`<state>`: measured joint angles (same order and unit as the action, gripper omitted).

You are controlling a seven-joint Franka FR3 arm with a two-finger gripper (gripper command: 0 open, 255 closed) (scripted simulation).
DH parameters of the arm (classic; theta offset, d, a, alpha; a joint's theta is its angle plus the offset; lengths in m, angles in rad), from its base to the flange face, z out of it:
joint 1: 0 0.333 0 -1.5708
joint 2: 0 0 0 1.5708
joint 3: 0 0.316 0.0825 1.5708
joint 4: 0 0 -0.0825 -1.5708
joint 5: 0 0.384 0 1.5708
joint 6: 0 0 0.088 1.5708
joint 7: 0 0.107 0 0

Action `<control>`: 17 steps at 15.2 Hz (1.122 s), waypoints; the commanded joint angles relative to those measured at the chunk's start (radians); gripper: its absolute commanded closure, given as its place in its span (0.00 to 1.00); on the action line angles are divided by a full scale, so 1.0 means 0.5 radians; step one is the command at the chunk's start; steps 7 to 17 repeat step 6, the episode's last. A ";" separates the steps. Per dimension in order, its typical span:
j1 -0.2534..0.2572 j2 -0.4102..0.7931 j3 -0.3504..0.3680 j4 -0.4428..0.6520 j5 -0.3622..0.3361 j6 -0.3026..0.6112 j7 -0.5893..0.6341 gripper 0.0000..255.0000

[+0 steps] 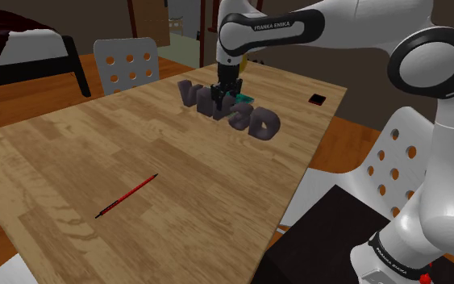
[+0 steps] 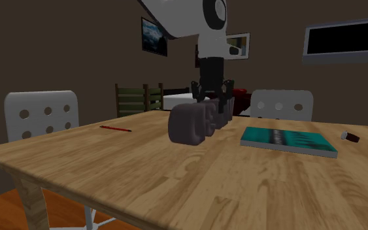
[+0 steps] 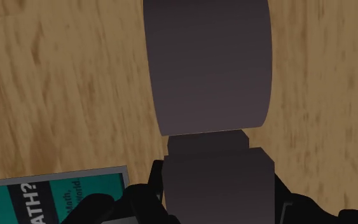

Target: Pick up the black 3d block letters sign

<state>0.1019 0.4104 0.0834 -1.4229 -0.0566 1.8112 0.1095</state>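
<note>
The jaws are straddling the dark letters sign [image 1: 257, 123] and, seemingly, clasping it; the grasp step is ending, calling for a straight lift off the table [image 1: 136, 153].

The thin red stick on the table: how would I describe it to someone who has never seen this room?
Find the large wooden table. Far from the gripper and the dark block-letter sign beneath it, a red pen lies alone toward the shoulder view's lower left. It alone is slim and stick-like; the sign is chunky, the teal book flat and broad.
</note>
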 commanded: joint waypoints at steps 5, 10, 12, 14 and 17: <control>0.005 -0.004 0.002 0.141 0.002 -0.140 -0.001 1.00; 0.005 -0.004 0.002 0.141 0.002 -0.141 -0.001 1.00; 0.005 -0.004 0.002 0.141 0.002 -0.141 -0.001 1.00; 0.005 -0.004 0.002 0.141 0.002 -0.141 -0.001 1.00; 0.005 -0.004 0.002 0.141 0.002 -0.141 -0.001 1.00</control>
